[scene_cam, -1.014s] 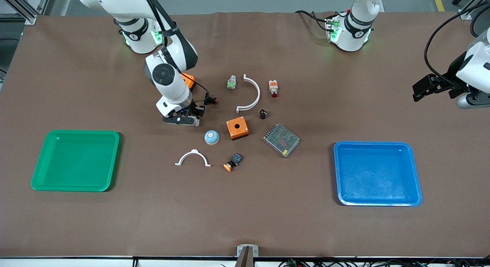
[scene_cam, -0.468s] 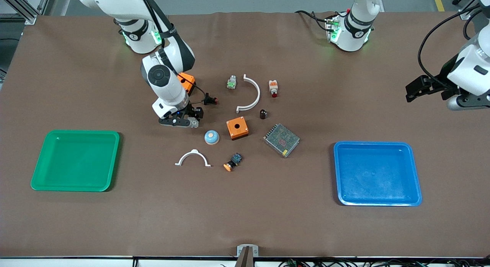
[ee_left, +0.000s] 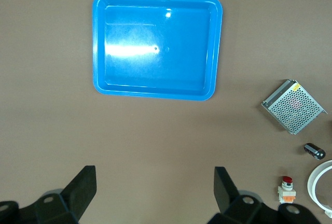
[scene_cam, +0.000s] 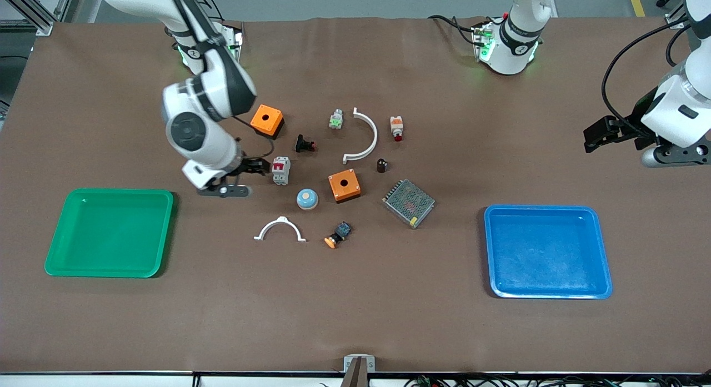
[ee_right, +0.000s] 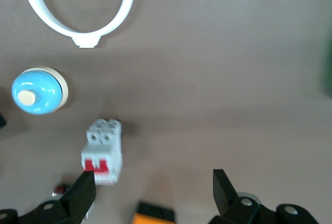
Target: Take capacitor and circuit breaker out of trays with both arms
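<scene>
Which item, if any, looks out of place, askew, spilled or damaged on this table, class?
Nothing stands out. The circuit breaker and capacitor sit intact on the table among the other parts, and the green tray and blue tray lie flat. Both the right gripper and left gripper are open.

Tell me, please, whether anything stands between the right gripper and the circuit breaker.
Nothing visible does. The right gripper, open, is over bare table right beside the circuit breaker, toward the green tray.

High front view facing the arms; wrist views straight down, both sharing its table (scene_cam: 355, 320).
</scene>
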`<act>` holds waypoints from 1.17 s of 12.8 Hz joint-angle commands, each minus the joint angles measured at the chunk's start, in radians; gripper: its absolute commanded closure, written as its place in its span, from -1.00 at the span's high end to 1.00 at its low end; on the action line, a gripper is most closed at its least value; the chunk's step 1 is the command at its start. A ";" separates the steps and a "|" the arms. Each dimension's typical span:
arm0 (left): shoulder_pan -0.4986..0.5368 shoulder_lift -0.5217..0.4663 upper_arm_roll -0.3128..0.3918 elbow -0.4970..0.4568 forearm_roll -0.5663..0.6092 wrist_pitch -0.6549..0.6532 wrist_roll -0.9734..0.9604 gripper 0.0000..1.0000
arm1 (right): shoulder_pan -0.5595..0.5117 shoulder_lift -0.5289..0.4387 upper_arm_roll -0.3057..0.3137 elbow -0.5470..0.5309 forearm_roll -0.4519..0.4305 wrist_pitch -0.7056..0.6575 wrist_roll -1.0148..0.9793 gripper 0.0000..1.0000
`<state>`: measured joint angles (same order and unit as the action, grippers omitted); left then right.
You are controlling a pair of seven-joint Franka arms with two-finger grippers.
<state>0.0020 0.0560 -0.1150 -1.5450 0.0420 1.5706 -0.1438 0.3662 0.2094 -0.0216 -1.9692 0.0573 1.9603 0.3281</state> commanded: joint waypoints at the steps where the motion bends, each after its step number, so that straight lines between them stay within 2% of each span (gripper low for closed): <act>1: 0.010 -0.010 -0.002 0.005 -0.013 -0.001 0.016 1.00 | -0.094 -0.010 0.017 0.188 -0.053 -0.249 -0.066 1.00; 4: 0.015 -0.013 0.001 0.005 -0.011 -0.004 0.018 1.00 | -0.238 -0.010 0.017 0.357 -0.060 -0.406 -0.205 1.00; 7: 0.016 -0.012 0.009 0.011 0.002 -0.007 0.015 1.00 | -0.373 -0.010 0.017 0.484 -0.057 -0.486 -0.237 1.00; 15: 0.015 -0.024 0.005 0.017 0.004 -0.038 0.013 1.00 | -0.428 0.004 0.020 0.581 -0.050 -0.483 -0.317 1.00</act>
<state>0.0136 0.0522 -0.1027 -1.5270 0.0421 1.5561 -0.1438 -0.0408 0.1922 -0.0236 -1.4488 0.0046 1.4955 0.0164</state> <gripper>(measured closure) 0.000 0.000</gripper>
